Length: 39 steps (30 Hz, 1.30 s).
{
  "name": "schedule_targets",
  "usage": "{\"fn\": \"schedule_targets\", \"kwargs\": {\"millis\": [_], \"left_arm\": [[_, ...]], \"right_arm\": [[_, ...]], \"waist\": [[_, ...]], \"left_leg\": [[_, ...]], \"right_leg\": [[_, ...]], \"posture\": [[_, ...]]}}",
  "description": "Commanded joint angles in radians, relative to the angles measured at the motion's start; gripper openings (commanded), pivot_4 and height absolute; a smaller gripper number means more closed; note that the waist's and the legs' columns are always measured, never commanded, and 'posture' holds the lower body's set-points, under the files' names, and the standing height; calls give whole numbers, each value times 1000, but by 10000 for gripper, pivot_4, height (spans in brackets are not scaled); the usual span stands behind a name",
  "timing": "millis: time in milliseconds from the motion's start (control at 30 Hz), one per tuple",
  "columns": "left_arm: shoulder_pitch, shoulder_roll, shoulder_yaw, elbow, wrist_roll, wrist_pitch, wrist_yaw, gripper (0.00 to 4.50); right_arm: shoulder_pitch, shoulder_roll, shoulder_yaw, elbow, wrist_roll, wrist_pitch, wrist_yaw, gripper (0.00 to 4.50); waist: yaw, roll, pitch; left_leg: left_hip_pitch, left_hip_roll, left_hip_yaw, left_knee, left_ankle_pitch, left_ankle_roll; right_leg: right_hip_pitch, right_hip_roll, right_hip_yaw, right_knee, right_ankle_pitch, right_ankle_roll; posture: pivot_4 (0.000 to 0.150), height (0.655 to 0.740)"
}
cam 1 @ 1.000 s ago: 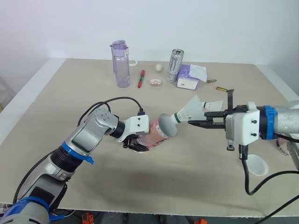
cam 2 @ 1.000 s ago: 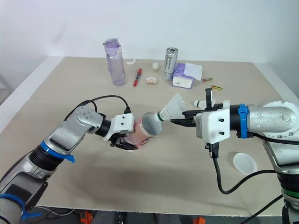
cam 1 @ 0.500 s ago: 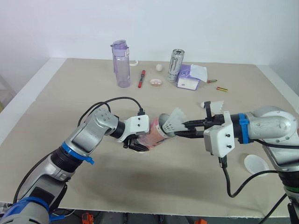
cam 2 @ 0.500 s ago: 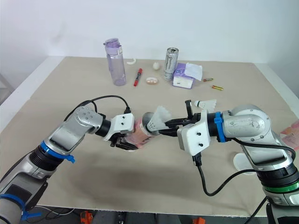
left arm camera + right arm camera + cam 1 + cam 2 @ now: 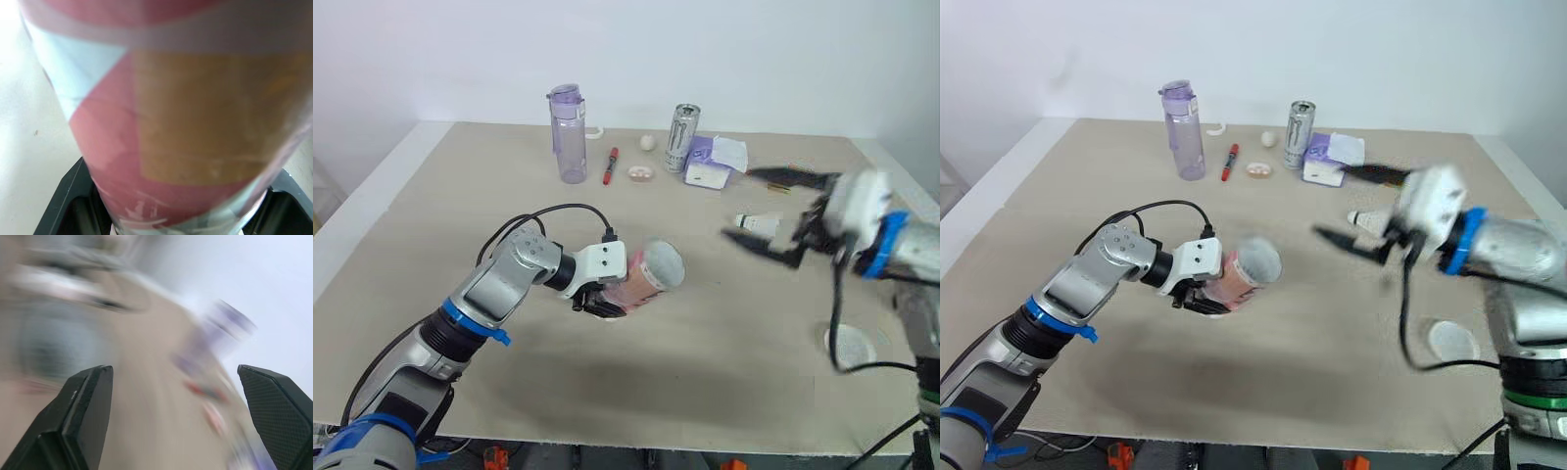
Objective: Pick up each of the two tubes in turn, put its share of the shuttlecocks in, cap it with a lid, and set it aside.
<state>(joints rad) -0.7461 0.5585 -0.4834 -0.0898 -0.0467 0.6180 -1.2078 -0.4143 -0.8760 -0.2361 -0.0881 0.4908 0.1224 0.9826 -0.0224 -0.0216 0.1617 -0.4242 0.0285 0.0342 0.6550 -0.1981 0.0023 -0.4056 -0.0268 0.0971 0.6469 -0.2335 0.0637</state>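
Observation:
My left gripper (image 5: pixel 603 298) is shut on a pink tube (image 5: pixel 642 279), held tilted above the table with its open mouth (image 5: pixel 663 264) facing right. In the left wrist view the tube (image 5: pixel 171 107) sits between the black fingers (image 5: pixel 73 208). My right gripper (image 5: pixel 770 213) hangs open and empty to the right of the tube, well apart from it and blurred by motion. Its wrist view shows both fingers (image 5: pixel 83 421) spread wide. Under it on the table lies a white shuttlecock (image 5: pixel 759 222). A white lid (image 5: pixel 850 345) rests near the right front.
At the back of the table stand a purple water bottle (image 5: pixel 569 135), a drink can (image 5: pixel 679 137) and a purple tissue pack (image 5: pixel 713 163). A red pen (image 5: pixel 609 164) and a white ball (image 5: pixel 647 142) lie between them.
My right gripper carried a shuttlecock to the tube's mouth, opened, and drew back to the right without it. The left arm and tube stayed still.

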Motion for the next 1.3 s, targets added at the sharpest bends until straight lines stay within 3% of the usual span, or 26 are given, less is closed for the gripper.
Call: {"fn": "schedule_targets", "kwargs": {"millis": [33, 233, 500, 900, 1300], "left_arm": [[8, 16, -24, 28, 23, 16, 4, 27473], [5, 18, -25, 29, 24, 16, 2, 27473], [10, 21, -24, 24, 24, 20, 4, 27473], [27, 26, -20, 2, 21, 36, 15, 27473], [39, 28, -19, -11, 24, 44, 24, 27473]], "right_arm": [[-35, 43, -46, 115, 7, 99, -114, 44449], [-89, 107, -29, 291, -44, 164, -220, 44449], [-183, 137, -11, 562, -130, 65, -234, 44449], [-224, 190, 10, 700, -168, 60, -205, 44449], [-370, 245, 25, 997, -230, 6, -237, 44449]], "waist": [[0, 0, 0], [-2, 1, 0], [-4, 1, 0], [-10, 1, 0], [-22, 1, 0]], "left_leg": [[0, 0, 0, 0, 0, 0], [0, 0, 1, -1, 0, 0], [0, 0, 2, -1, 0, 0], [0, -1, 2, -1, 0, 0], [1, -1, 3, -1, 0, 0]], "right_leg": [[0, 1, 0, 0, 0, 0], [-1, 2, 1, 0, 0, 0], [-1, 2, 3, 0, 0, 2], [0, 2, 4, 0, 1, 3], [0, 2, 6, 0, 1, 4]], "posture": [[1500, 7400], [1500, 7400], [1500, 7400], [1500, 7400], [1500, 7400]]}}
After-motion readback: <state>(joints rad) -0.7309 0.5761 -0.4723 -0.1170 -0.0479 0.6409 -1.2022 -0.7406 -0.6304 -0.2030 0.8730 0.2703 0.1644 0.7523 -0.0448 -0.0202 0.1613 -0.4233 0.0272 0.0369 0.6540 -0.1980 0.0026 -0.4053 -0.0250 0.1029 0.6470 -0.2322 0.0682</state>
